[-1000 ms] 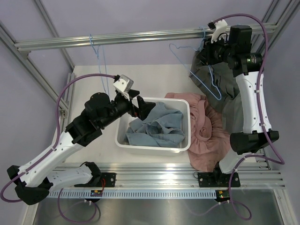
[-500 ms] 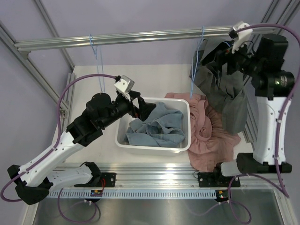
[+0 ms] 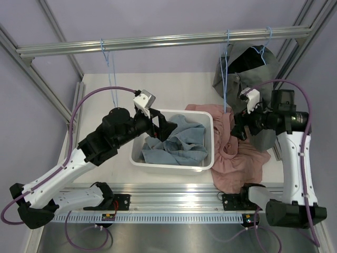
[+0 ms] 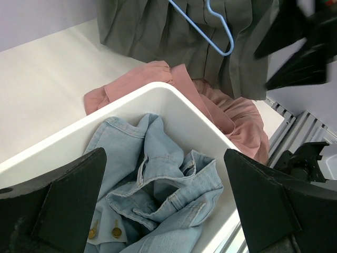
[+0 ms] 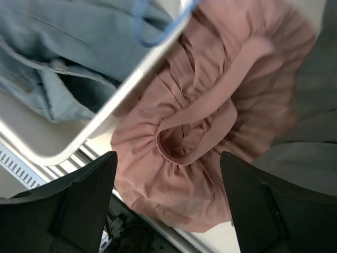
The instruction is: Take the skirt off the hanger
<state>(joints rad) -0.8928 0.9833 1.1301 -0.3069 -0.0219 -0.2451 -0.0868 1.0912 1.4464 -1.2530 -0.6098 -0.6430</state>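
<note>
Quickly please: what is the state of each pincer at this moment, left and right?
Left pincer: open, holding nothing, above the white bin.
Right pincer: open, holding nothing, above the pink garment.

White shells down the long links of the left arm (image 3: 63, 171) and the right arm (image 3: 295, 158), chunky black motor housings at every joint. Purple cables (image 3: 79, 103) looping wide, up from the mounting rail (image 3: 184, 200) to a small white camera block (image 3: 143, 99) by each wrist. Black bases (image 3: 108, 197) bolted right on that rail, a tiny red-orange spot just below each. Left gripper (image 3: 166, 126) and right gripper (image 3: 238, 129) all matte black, with broad, wedge-shaped fingers (image 4: 58, 211).
</note>
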